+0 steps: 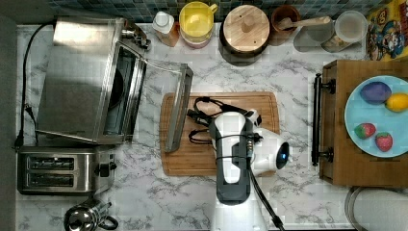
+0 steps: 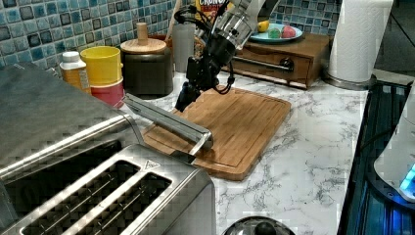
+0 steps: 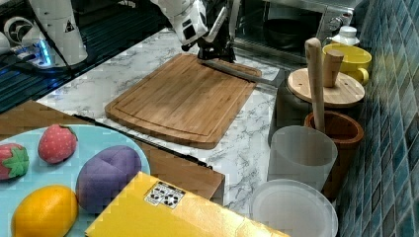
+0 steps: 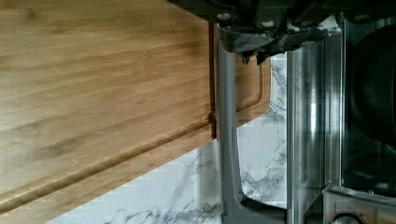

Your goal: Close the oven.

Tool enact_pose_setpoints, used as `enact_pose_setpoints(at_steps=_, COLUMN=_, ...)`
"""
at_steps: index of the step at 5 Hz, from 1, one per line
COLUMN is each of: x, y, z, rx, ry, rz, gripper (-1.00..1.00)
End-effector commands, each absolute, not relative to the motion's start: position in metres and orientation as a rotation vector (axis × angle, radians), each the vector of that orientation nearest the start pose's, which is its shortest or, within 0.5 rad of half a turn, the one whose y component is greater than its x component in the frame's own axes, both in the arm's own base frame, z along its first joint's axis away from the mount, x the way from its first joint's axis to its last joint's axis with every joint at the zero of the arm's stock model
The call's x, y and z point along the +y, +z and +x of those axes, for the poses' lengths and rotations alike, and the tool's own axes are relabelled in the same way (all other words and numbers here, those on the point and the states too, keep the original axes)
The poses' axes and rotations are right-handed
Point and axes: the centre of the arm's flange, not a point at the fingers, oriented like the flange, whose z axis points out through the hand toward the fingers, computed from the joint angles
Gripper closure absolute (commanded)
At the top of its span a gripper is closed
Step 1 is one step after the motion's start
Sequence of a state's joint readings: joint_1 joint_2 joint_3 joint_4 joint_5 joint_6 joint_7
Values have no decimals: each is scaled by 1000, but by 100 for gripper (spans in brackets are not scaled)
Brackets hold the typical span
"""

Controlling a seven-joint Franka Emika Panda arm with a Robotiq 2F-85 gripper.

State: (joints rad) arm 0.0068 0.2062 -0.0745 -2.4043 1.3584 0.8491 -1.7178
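You are working on a white marble counter (image 1: 144, 202) backed by blue mosaic tile (image 2: 29, 29), with a bamboo cutting board (image 1: 240, 163) lying under the arm. The oven (image 1: 82, 77) sits at the top view's left, its glass door (image 1: 163, 91) swung down flat and its bar handle (image 1: 179, 110) hanging over the board's near edge. Your gripper (image 2: 185, 100) is tilted down at that handle: in the left view its dark fingers (image 2: 188, 93) sit near the middle of the bar, and in the right view they stand just over the same bar. In the wrist view the fingertips (image 4: 252, 51) look drawn close together, nearly meeting, directly above the handle, with no bar between them; whether they actually touch the metal you cannot tell. Beyond the fingers, past the door, lies the dark oven cavity. To one side of the fingers, along the tile, stand a yellow cup (image 1: 196, 21), a small bottle (image 1: 166, 26) and a dark pot with a wooden lid (image 1: 245, 31). On the opposite side, by the oven, the two-slot toaster (image 1: 57, 169) sits near the counter's front. Behind the fingers, past the board, a wooden drawer box (image 1: 337, 125) carries a blue plate (image 1: 356, 130) of toy fruit.
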Motion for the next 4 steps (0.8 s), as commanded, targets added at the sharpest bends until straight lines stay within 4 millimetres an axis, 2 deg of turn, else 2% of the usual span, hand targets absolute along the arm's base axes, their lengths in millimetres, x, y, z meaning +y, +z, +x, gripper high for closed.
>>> enact_pose_setpoints(at_steps=1, x=24, y=259, z=534, rx=221, ry=-455, rz=-2314, gripper=100)
enact_pose_setpoints(at_steps=2, x=21, y=264, z=534, rx=226, ry=-460, rz=-2271, gripper=100)
enact_pose_setpoints(at_steps=3, x=32, y=272, z=536, rx=183, ry=-428, rz=-2239, gripper=100)
enact_pose_setpoints(at_steps=4, x=56, y=278, z=536, rx=95, ry=-402, rz=-2205, gripper=100)
